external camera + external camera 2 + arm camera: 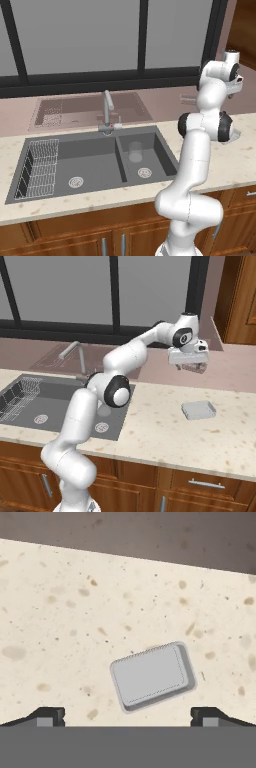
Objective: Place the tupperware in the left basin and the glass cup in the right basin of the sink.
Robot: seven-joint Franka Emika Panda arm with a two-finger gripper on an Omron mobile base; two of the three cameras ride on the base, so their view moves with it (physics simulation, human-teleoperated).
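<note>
Two basins make up one sink (95, 165); one cup (135, 151) stands in the right basin (145, 157), frame centre. One tupperware (198, 410) lies on the counter (165, 436), centre right, below one released gripper (189, 367).

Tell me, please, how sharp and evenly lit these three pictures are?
Left base view: soft flat light, the glass cup faint in the right basin. Right base view: even light, no glare on the counter. Hand view: the tupperware crisp, thin shadow at its edge.
</note>
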